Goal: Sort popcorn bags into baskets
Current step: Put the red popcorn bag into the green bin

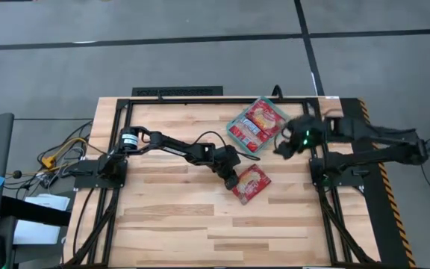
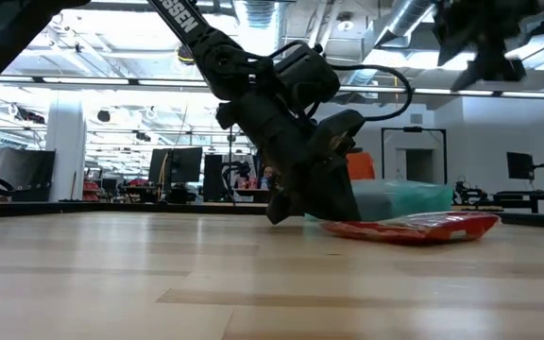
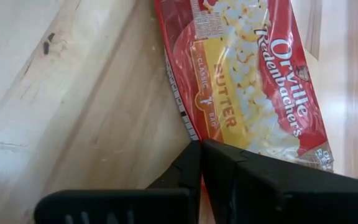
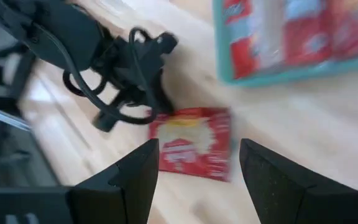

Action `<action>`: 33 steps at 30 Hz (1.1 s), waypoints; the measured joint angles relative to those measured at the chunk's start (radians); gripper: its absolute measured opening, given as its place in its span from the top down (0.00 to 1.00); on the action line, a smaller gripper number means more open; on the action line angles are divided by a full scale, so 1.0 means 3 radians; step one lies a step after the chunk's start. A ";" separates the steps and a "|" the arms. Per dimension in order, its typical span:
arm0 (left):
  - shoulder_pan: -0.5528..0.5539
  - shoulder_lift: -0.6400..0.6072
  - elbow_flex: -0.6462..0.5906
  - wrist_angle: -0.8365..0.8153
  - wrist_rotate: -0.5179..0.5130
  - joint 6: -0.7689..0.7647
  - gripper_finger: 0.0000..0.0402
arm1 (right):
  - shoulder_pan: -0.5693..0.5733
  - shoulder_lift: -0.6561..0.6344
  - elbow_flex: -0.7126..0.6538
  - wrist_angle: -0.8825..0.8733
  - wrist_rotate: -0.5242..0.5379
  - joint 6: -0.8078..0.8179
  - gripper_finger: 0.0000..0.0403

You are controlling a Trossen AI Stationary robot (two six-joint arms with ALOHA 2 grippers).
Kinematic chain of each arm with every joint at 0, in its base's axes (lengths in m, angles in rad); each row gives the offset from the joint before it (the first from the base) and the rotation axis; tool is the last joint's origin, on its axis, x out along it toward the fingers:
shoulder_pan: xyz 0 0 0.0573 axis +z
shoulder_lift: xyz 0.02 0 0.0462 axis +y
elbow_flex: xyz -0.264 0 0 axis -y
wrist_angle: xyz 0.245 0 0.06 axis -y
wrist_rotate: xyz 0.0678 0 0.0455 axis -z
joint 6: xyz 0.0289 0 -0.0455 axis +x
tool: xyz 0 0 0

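The loose popcorn bag [image 1: 250, 184] lies flat on the wooden worktop [image 1: 163, 217] just beside the teal basket [image 1: 235, 137], which already carries other red packets [image 1: 260, 119]. It looks light, thin and glossy, so likely slippery and floppy when lifted by one side; the crimped edge seems the sensible place to pinch, since the flat face offers nothing to bite on. The left end effector [image 1: 230, 178] is down at that bag's near edge with its fingers [image 3: 194, 165] drawn together to a narrow slit; whether they have the seam between them I cannot tell. The left wrist view gives the printed face and the fingertips meeting at the edge, which the high view hides under the arm. The low view adds that the bag [image 2: 414, 228] bulges slightly off the wood — room to slip a finger beneath. The right end effector [image 1: 286, 146] hangs above the worktop near the basket, fingers [image 4: 129, 180] spread wide and empty.
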 joint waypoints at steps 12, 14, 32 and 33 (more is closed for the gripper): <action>-0.0023 0.0003 -0.0043 0.0029 -0.0009 0.0000 1.00 | 0.0654 0.0017 -0.1390 0.1120 0.0344 0.1058 0.39; -0.0024 0.0003 -0.0045 0.0032 -0.0007 0.0001 1.00 | 0.0654 0.0114 -0.1436 0.1230 0.0345 0.1057 0.39; -0.0030 0.0003 -0.0050 0.0058 -0.0063 0.0000 1.00 | 0.0655 0.1271 -0.1573 0.2367 0.0059 0.0788 0.39; -0.0030 0.0003 -0.0050 0.0059 -0.0065 -0.0001 1.00 | 0.0655 0.1329 -0.1573 0.2472 0.0000 0.0770 0.39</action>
